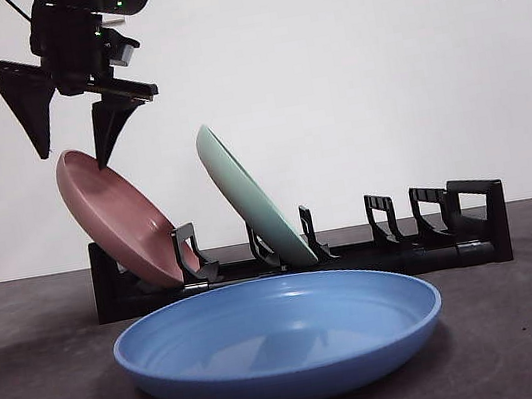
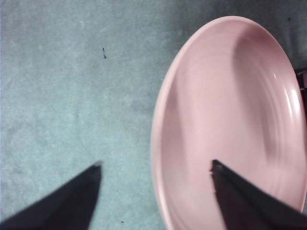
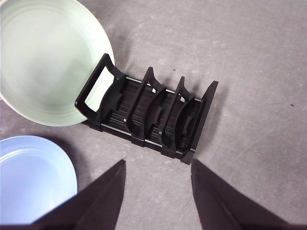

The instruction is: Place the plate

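Observation:
A pink plate [image 1: 120, 221] leans in the leftmost slot of the black dish rack [image 1: 455, 242]. My left gripper [image 1: 74, 139] hangs open just above its top rim, one jaw on each side of the rim, holding nothing. In the left wrist view the pink plate [image 2: 230, 124] fills the right side, with the left gripper [image 2: 156, 167] open over its edge. A pale green plate [image 1: 250, 197] leans in the second slot. A blue plate [image 1: 280, 337] lies flat on the table in front of the rack. My right gripper [image 3: 158, 165] waits open, high above the rack's empty end.
The rack [image 3: 148, 115] has several empty slots at its right end. Grey table surface [image 1: 528, 320] surrounds the rack and the blue plate [image 3: 33, 177]. A white wall stands behind.

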Robot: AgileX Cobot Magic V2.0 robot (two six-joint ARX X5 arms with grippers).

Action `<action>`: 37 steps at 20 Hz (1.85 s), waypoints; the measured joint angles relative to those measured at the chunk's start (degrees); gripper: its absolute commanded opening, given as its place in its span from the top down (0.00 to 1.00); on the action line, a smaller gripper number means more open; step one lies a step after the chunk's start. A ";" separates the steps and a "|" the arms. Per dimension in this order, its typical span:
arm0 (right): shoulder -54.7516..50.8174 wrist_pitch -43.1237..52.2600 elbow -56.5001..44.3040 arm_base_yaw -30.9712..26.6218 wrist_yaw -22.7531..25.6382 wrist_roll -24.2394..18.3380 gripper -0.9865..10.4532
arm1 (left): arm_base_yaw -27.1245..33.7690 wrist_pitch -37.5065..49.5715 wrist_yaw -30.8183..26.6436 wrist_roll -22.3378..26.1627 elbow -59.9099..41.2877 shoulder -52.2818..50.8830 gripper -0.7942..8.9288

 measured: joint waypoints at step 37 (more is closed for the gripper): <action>0.00 0.00 0.00 0.00 0.00 0.00 0.73 | -6.16 0.02 -18.38 7.17 13.05 -0.81 0.90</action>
